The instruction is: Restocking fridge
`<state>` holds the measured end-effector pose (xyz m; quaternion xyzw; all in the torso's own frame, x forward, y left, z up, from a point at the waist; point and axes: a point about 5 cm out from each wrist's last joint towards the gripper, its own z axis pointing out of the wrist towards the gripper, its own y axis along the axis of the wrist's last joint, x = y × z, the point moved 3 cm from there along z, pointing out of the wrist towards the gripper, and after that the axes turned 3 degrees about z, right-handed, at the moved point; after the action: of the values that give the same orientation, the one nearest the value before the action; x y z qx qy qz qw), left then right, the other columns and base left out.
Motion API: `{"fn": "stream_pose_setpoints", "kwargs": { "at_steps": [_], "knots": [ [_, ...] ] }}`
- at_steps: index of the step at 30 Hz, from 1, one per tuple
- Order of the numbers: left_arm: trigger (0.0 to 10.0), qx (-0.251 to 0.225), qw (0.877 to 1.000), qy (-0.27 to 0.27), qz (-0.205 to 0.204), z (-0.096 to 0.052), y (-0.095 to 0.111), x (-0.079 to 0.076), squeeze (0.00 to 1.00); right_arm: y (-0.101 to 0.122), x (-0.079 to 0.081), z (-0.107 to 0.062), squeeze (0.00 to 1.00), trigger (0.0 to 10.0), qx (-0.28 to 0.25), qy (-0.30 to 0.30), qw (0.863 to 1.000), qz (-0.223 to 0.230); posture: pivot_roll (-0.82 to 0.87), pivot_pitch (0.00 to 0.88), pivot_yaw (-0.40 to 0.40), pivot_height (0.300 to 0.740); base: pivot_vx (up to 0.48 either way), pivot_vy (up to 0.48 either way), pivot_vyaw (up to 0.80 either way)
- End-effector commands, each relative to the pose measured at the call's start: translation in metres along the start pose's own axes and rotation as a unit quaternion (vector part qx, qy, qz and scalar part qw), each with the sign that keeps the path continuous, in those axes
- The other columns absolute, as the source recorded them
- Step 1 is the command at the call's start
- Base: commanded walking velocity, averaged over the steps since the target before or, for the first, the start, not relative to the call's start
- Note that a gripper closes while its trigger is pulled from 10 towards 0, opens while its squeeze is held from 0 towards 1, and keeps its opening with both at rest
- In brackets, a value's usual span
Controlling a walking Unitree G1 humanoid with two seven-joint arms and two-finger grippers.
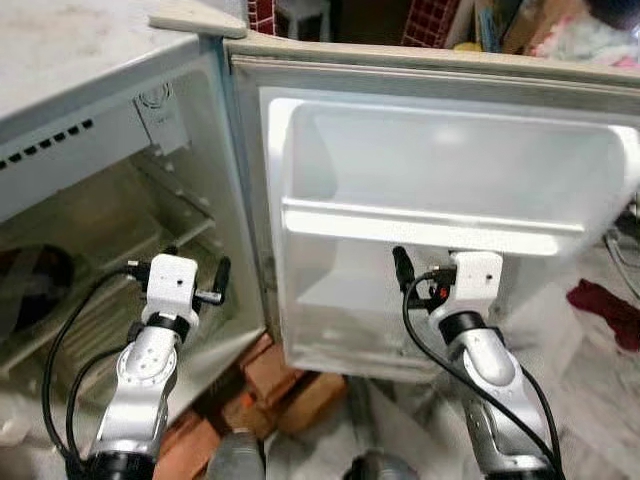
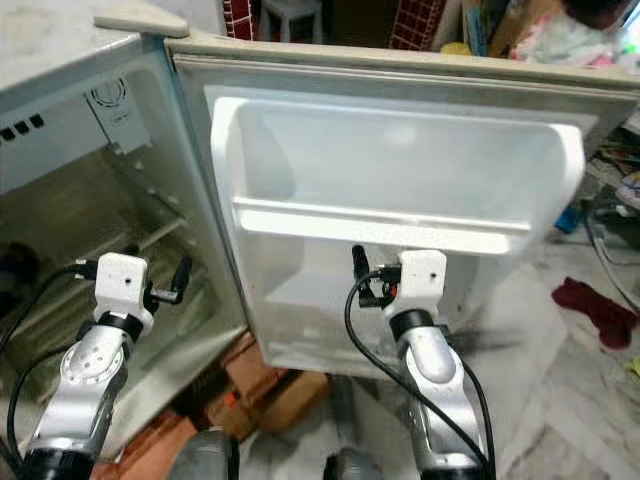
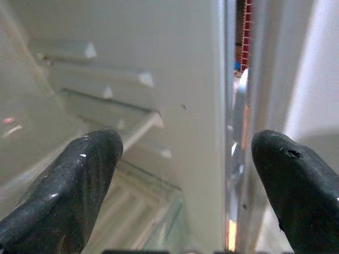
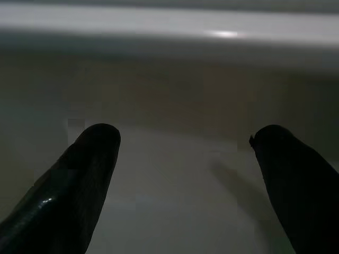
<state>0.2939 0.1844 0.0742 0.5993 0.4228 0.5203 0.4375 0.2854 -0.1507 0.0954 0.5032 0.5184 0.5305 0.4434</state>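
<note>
The fridge door (image 1: 440,180) stands open. The right gripper (image 4: 183,174), fingers spread, reaches under its shelf (image 1: 430,228); the left gripper (image 3: 185,180), also spread, is in front of the fridge (image 1: 110,230) opening, beside the door.

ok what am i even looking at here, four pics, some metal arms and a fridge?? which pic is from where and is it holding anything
It is a humanoid robot meant to restock a small fridge whose door stands wide open. The two upper pictures come from a stereo camera on its head, looking down, so they show the same scene twice. You see its two silver arms: the left gripper points into the fridge body, above the wire shelf, and the right gripper points at the door's inner side, just under the door shelf.

The two lower pictures come from cameras on the wrists, looking along each gripper's two black fingers. Both grippers are open and hold nothing. The door shelf looks bare. Beneath the fridge are some bricks, and a red cloth lies on the floor.
</note>
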Motion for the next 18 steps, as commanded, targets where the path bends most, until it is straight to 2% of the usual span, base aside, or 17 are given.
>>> {"fn": "stream_pose_setpoints", "kwargs": {
  "at_steps": [1, 2, 3, 4, 6, 10, 14, 18],
  "knots": [
    [10.0, 0.002, 1.000, -0.005, 0.007, -0.001, 0.001, 0.000, 0.00, -0.001, -0.001, 0.000, 0.00, 10.0, 0.003, -0.005, 0.999, -0.054, -0.02, 0.053, -0.031, 0.740, -0.450, 0.000, 0.00],
    [10.0, 0.002, 1.000, -0.005, 0.007, -0.001, 0.001, 0.000, 0.00, -0.001, -0.001, 0.000, 0.00, 10.0, 0.003, -0.005, 0.999, -0.054, -0.02, 0.053, -0.031, 0.740, -0.450, 0.000, 0.00],
    [10.0, 0.000, 1.000, -0.008, 0.009, 0.000, 0.002, -0.001, 0.00, 0.004, 0.004, 0.002, 0.00, 10.0, -0.012, 0.010, 0.996, -0.089, -0.02, 0.052, -0.029, 0.740, -0.450, 0.000, 0.00],
    [10.0, -0.001, 1.000, -0.010, 0.010, 0.000, 0.002, -0.001, 0.00, 0.008, 0.007, 0.003, 0.00, 10.0, -0.023, 0.018, 0.994, -0.103, -0.02, 0.051, -0.027, 0.740, -0.442, 0.000, 0.00],
    [10.0, -0.003, 1.000, -0.012, 0.012, 0.000, 0.003, -0.001, 0.00, 0.012, 0.009, 0.005, 0.00, 10.0, -0.032, 0.016, 0.993, -0.110, -0.02, 0.051, -0.026, 0.740, -0.401, 0.000, 0.00],
    [10.0, -0.006, 1.000, -0.015, 0.022, 0.002, 0.005, -0.001, 0.00, 0.013, 0.009, 0.006, 0.00, 10.0, -0.024, 0.014, 0.996, -0.083, -0.01, 0.046, -0.023, 0.740, -0.083, 0.000, 0.00],
    [10.0, -0.007, 1.000, -0.019, 0.022, 0.002, 0.005, 0.001, 0.00, 0.017, 0.007, 0.006, 0.00, 10.0, -0.038, 0.005, 0.997, -0.064, -0.01, 0.042, -0.021, 0.740, 0.000, 0.000, 0.00],
    [10.0, -0.011, 0.999, -0.030, 0.017, 0.002, 0.006, 0.001, 0.00, 0.020, 0.006, 0.008, 0.00, 10.0, -0.041, 0.007, 0.998, -0.056, -0.01, 0.040, -0.022, 0.740, 0.000, 0.000, 0.00]
  ]
}}
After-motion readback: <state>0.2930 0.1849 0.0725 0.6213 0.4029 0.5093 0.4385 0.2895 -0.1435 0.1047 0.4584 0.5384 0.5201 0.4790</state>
